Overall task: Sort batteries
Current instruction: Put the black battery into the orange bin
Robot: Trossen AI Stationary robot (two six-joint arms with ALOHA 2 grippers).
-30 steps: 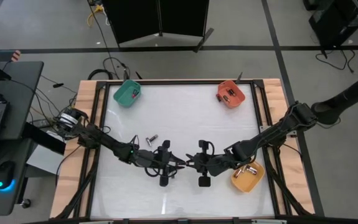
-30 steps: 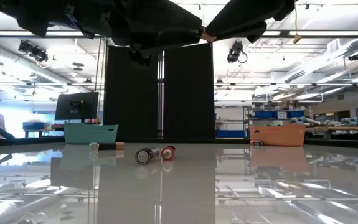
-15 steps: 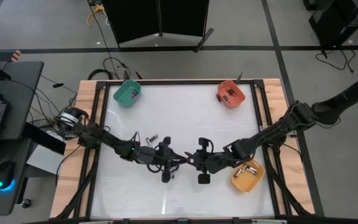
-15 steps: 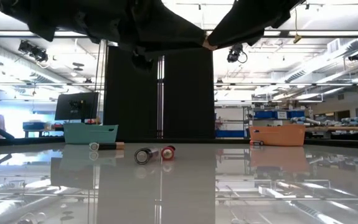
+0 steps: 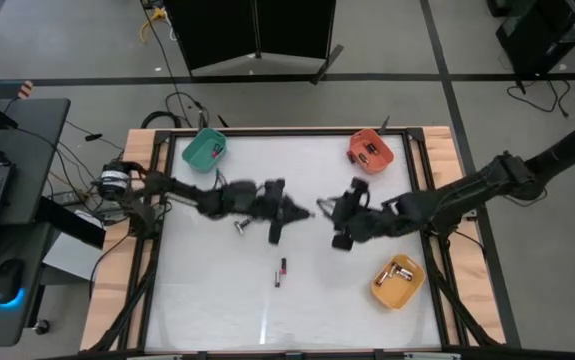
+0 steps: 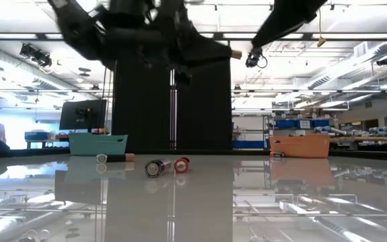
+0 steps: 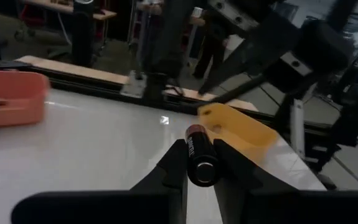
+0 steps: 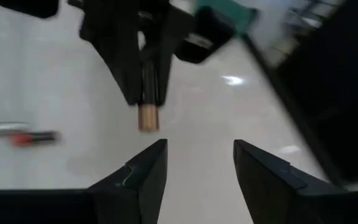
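My left gripper (image 5: 297, 210) hangs over the table's middle, shut on a dark battery (image 7: 200, 158) with a copper-coloured end (image 8: 147, 117). My right gripper (image 8: 197, 171) is open and faces it from the right (image 5: 335, 214), a short gap away, touching nothing. A red-and-dark battery (image 5: 280, 272) lies on its side on the table nearer the near edge; in the low view it shows beside a silvery one (image 6: 155, 168). More batteries (image 5: 239, 226) lie left of the left gripper. My left gripper pinches the dark battery's body (image 7: 198, 163) between its two fingers. The battery lies along the fingers, and its copper-coloured end (image 6: 235, 54) sticks out past the fingertips. The fingers are roughly level and point toward the table's right. The battery is lifted clear of the table.
A teal bin (image 5: 204, 150) stands at the far left corner and an orange bin (image 5: 370, 150) at the far right, both with batteries inside. A yellow bin (image 5: 397, 282) with batteries sits near the right edge. The white tabletop (image 5: 207, 300) is bare toward the near left.
Both grippers have moved from the near middle toward the far edge, the right one also a little toward the right. The left gripper has carried the battery along, now shut on it. The red-and-dark battery on the table, earlier under the grippers, now shows in the high view.
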